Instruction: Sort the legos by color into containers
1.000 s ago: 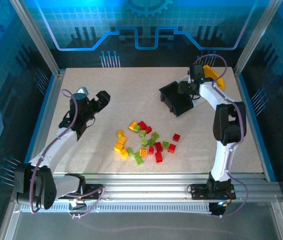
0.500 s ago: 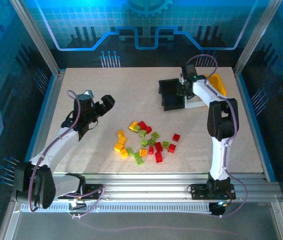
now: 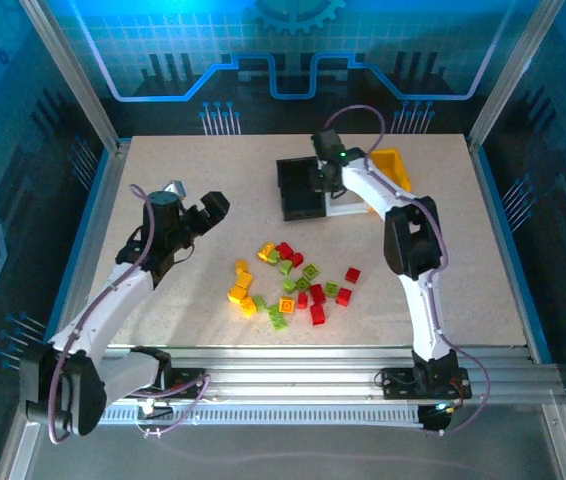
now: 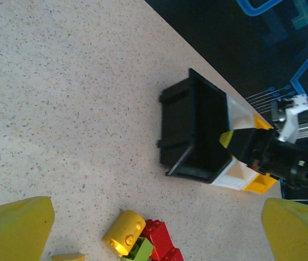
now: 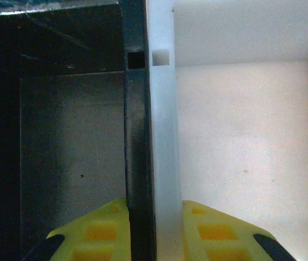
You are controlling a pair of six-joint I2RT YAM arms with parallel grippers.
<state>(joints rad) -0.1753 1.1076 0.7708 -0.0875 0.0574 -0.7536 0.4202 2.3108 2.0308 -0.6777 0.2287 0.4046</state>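
Your right gripper (image 3: 318, 183) is clamped at the black bin's (image 3: 285, 190) right-hand wall. In the right wrist view its yellow fingers (image 5: 97, 234) are closed from both sides on two walls pressed together: the black bin's wall and the wall of the white bin (image 5: 241, 141) that sits flush against it. One finger is inside each bin, and both bins look bare inside where you can see them.

The yellow bin (image 3: 393, 163) sits beyond the white one, on the side away from the black bin. From the overhead camera you probably can't tell whether those two touch.

The bricks (image 3: 288, 285) are all loose on the table (image 3: 193, 150), in a scattered pile of red, yellow-orange and lime green. The pile is well apart from the black bin, on the side toward the arm bases.

Your left gripper (image 3: 211, 208) hangs well to the left of the black bin, level with the gap between it and the pile. Its fingers (image 4: 12, 231) are spread wide with nothing between them, and its camera looks across the nearest bricks toward the black bin.
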